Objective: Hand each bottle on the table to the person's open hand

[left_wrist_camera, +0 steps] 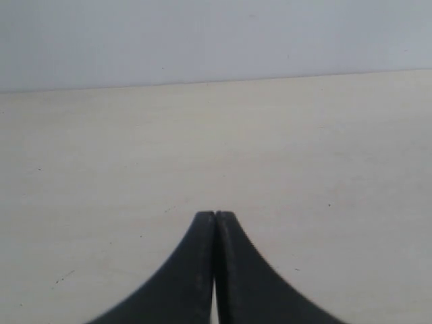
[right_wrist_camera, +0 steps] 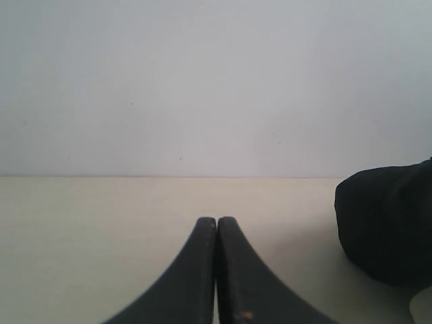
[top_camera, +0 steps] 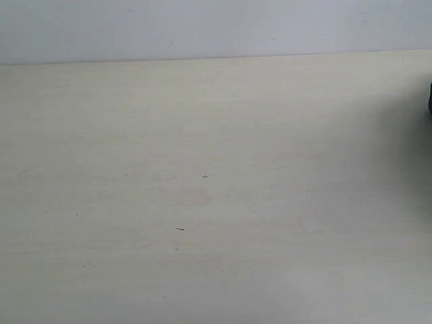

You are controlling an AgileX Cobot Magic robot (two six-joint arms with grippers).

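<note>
No bottle shows in any view, and no open hand either. The pale cream table (top_camera: 216, 189) fills the exterior view, bare but for a few tiny dark specks. My left gripper (left_wrist_camera: 215, 214) is shut, its black fingers pressed together with nothing between them, well above the table (left_wrist_camera: 135, 155). My right gripper (right_wrist_camera: 217, 220) is likewise shut and empty over the table (right_wrist_camera: 101, 223). Neither gripper appears in the exterior view.
A black fabric mass (right_wrist_camera: 388, 226), perhaps a sleeve, rests on the table beside my right gripper. A sliver of something black (top_camera: 429, 98) shows at the exterior view's right edge. A plain pale wall (top_camera: 202, 27) stands behind the table's far edge.
</note>
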